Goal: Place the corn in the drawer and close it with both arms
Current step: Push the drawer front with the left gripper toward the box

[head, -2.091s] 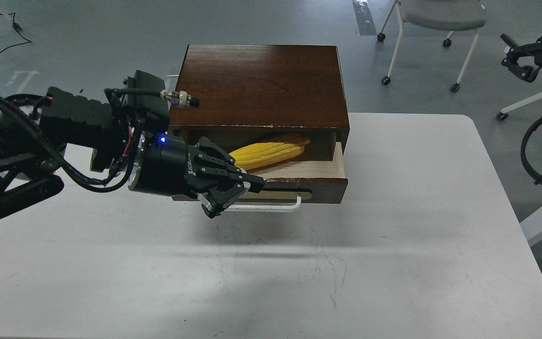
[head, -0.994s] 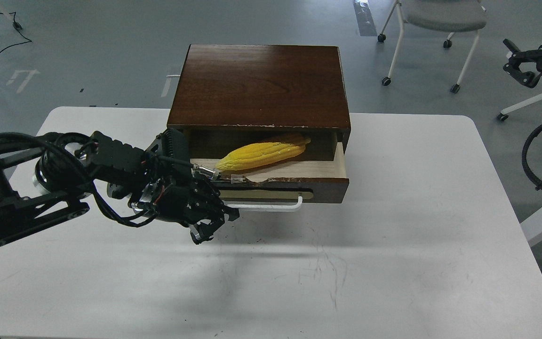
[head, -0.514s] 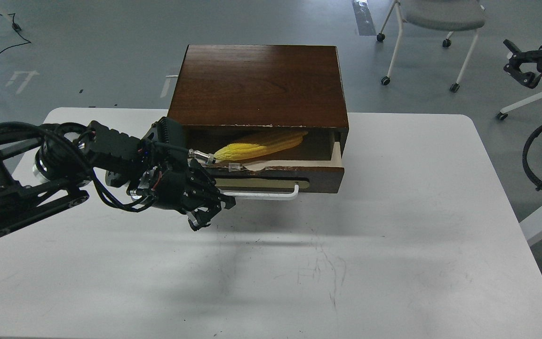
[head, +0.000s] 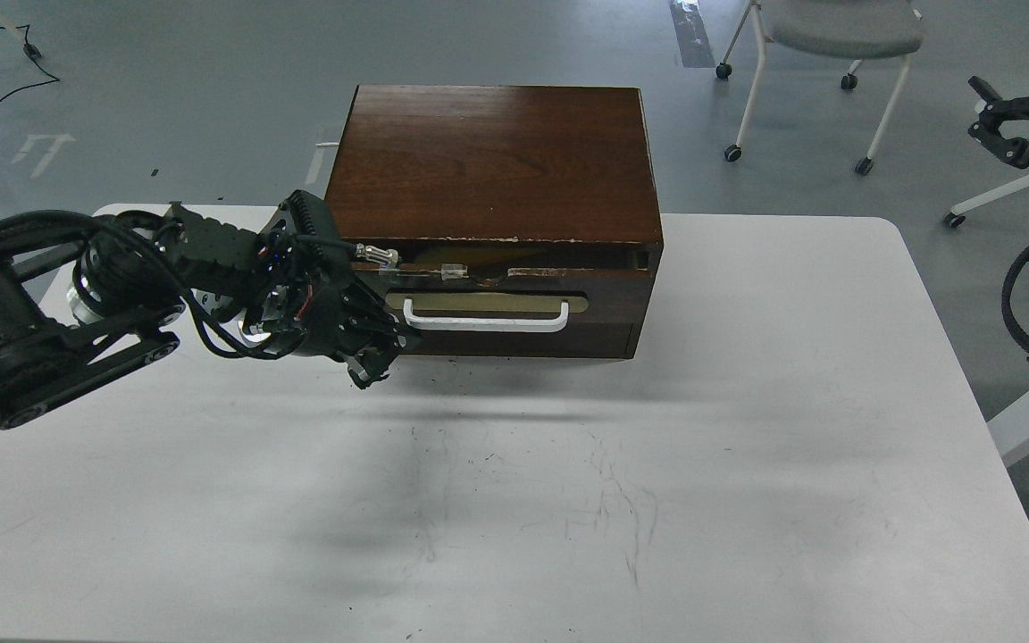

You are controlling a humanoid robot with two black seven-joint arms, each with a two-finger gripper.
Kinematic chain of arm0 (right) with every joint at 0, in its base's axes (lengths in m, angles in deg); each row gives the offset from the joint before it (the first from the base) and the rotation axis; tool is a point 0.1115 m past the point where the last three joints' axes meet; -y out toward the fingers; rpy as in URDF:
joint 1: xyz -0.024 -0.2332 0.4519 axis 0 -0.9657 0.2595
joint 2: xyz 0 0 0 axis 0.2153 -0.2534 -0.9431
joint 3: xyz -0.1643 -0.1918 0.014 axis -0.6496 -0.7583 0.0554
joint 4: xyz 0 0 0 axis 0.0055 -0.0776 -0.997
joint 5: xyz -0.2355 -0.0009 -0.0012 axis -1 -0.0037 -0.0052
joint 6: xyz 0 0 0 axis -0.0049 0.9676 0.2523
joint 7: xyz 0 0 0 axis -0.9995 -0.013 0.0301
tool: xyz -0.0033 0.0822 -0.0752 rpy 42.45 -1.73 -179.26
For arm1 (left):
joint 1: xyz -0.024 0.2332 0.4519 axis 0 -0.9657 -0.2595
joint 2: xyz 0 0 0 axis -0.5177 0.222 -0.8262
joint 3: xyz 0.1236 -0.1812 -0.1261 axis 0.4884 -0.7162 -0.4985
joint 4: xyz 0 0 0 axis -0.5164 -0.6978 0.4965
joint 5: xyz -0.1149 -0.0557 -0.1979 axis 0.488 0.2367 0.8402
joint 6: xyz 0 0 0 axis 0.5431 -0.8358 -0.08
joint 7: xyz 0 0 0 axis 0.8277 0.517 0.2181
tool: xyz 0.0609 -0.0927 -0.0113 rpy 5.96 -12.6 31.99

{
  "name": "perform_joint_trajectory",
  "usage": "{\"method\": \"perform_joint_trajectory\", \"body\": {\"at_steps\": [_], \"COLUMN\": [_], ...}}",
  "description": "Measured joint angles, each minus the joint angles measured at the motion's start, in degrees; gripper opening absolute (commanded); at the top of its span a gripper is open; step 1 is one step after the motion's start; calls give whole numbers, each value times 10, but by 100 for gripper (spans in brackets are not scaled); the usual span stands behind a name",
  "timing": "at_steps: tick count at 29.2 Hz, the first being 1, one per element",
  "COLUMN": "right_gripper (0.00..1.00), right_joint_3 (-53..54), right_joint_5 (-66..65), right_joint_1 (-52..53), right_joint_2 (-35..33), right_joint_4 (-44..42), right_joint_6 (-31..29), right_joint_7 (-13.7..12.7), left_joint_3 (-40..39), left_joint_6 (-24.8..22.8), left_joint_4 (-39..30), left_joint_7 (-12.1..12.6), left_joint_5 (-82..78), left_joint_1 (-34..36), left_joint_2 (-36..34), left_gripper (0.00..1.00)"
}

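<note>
The drawer [head: 604, 308] is pushed almost fully into the dark brown cabinet [head: 492, 161]; only a thin gap shows above its chipped taped top edge. Its white bar handle [head: 485, 321] faces me. The corn is hidden inside the drawer. My left gripper [head: 379, 357] is against the left end of the drawer front, beside the handle; its dark fingers cannot be told apart. My right gripper [head: 997, 121] hangs off the table at the far right, raised, its fingers spread and empty.
The cabinet stands at the back middle of the white table [head: 747, 446]. A grey chair on castors [head: 836, 36] stands on the floor behind. My right arm's black cable [head: 1015, 304] loops beyond the table's right edge.
The drawer has slid back from half open to almost shut, and the corn has gone from sight. My left gripper moved back with the drawer front. The right arm barely moved.
</note>
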Motion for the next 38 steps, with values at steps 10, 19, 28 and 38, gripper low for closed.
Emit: {"method": "perform_joint_trajectory", "body": {"at_steps": [10,19,28,38], "right_gripper": [100,100,100,100], "right_joint_3": [0,-1,-1,1], "right_joint_5": [0,0,0,0], "right_joint_1": [1,0,-2,-2], "right_joint_2": [0,-4,-4,-4], "right_joint_4": [1,0,0,2], "right_joint_6": [0,0,0,0], "right_joint_7": [0,0,0,8], "left_joint_3": [-1,-1,-1,-12], "left_joint_6": [5,5,5,15], "left_joint_4": [9,12,28,34], "left_joint_7": [0,0,0,0], "left_joint_5": [0,0,0,0], "left_joint_1": [7,16,17,16], "left_joint_2": [3,16,28,27], "left_gripper": [0,0,0,0]}}
